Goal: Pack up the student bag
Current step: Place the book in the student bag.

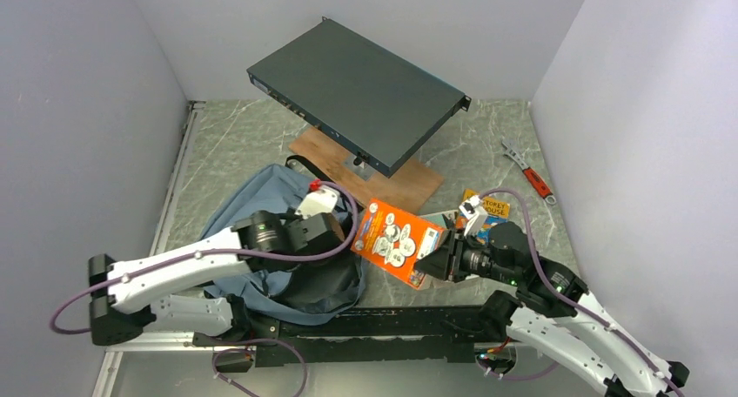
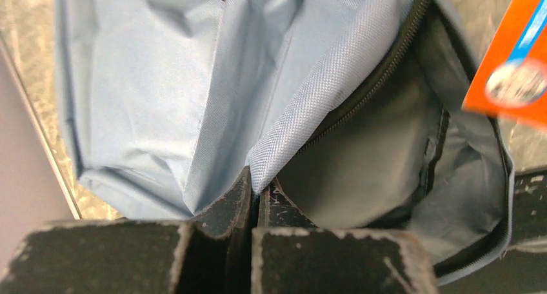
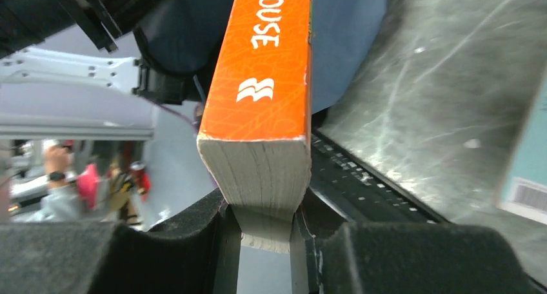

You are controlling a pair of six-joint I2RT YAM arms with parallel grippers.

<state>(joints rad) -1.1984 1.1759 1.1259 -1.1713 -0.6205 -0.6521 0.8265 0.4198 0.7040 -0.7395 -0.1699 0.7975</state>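
Bag (image 1: pixel 252 197) lay on bench (image 1: pixel 487 144), near left. Left hand (image 2: pixel 257 191) pinched its rim, likely to prop mouth open. Right hand (image 3: pixel 264 236) clamped book (image 1: pixel 396 240) by page edge, just beside opening, seemingly for insertion.

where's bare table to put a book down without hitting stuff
Bare table lies far left, beyond the student bag and beside the dark metal box. More lies far right, between the wooden board and the wrench. The middle is crowded: the orange book in the right tool, other books beside it.
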